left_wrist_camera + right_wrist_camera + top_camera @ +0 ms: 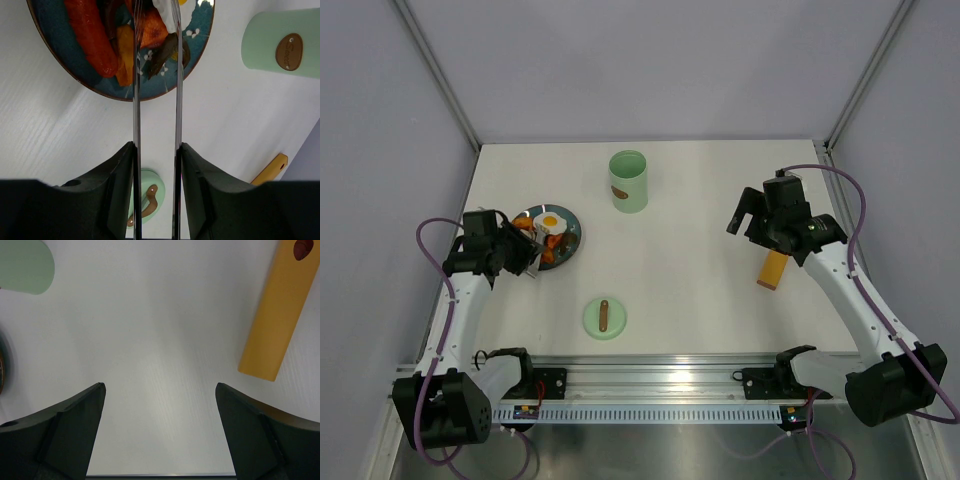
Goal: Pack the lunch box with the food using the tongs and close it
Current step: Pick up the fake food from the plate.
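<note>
Nearest to me, a little left of the middle of the bench, lies the lid, flat, with its brown bar handle up. I judge it is put aside there so that the box stays open for the packing, and it will go on last.

Further in on the left side, my left pincer is clenched on the tongs. One finger presses on the outer side of each silver arm, so my squeeze can close the tongs. The two arms run nearly parallel with a narrow gap between them. They reach out over the near rim of the dark blue plate, and their ends are among the food. I cannot tell if a piece is caught, because the tips are cut off in my wrist view. The food is a long red piece, some orange pieces, a fried egg and some dark brownish-green pieces, glossy, lying close together on the plate.

On the right side my right pincer is released, jaws wide, grasping nothing. It hovers above bare bench beside the orange-yellow strip, apart from it, probably waiting.

Farthest, near the middle, stands the lunch box: upright, pale mint green, open on top, with a small brown oval mark on its side. It is well apart from the plate.
</note>
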### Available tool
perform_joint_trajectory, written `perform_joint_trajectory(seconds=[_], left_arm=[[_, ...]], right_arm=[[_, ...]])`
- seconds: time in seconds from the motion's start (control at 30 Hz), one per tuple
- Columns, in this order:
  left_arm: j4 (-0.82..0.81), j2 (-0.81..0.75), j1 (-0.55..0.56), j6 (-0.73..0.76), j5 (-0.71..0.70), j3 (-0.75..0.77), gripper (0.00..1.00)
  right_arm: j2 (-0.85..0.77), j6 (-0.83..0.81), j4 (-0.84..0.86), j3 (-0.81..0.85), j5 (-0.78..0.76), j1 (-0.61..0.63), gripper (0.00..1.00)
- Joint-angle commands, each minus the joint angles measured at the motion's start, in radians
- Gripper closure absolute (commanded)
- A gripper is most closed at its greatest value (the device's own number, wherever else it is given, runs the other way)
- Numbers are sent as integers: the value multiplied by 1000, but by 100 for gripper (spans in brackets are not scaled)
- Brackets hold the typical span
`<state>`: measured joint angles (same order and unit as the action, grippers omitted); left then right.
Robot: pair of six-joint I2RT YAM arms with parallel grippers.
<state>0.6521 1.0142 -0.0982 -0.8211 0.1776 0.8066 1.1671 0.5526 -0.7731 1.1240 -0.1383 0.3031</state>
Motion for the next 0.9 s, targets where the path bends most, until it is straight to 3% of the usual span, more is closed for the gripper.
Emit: perform_joint_trajectory(seconds=[0.0,0.87], left_arm=[[-89,-3,-12,-10,28,2,57],[-215,35,-18,-21,53,-61,55]], right_arm=[[6,-23,28,46,3,5,0],[37,-19,31,49,12,5,0]])
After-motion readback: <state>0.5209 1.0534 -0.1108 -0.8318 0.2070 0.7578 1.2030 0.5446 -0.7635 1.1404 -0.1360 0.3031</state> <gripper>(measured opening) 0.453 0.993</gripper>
